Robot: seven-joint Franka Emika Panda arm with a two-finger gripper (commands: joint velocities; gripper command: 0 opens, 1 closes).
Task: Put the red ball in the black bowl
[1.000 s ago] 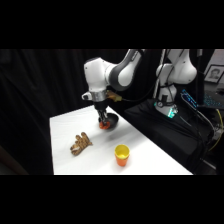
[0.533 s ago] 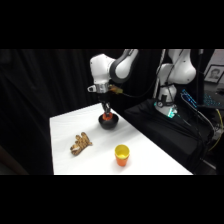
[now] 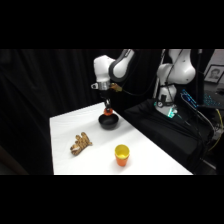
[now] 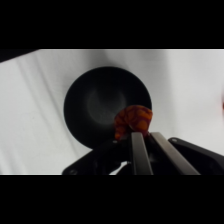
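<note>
- Fingers (image 4: 141,150) are pinched on the red ball (image 4: 133,121); you can see it stuck between their tips in the wrist view.
- Ball and gripper (image 3: 107,106) hang right above the black bowl (image 3: 108,121), not touching it.
- From the wrist, your ball sits over the bowl's (image 4: 100,105) side nearest the fingers, not over its middle.
- Watch out: if you let go here, I think the ball may hit the bowl's rim and bounce out. A round ball could roll up and over.
- Going lower and closer to the middle of the bowl would likely help, but go down too far and the fingers could bump the bowl and slide it.
- Away from the bowl, toward the near end of the table (image 3: 65,125), lie a tan lumpy thing (image 3: 80,144) and a yellow cup (image 3: 121,154). Both are well apart from the bowl, so they should not get in your way.
</note>
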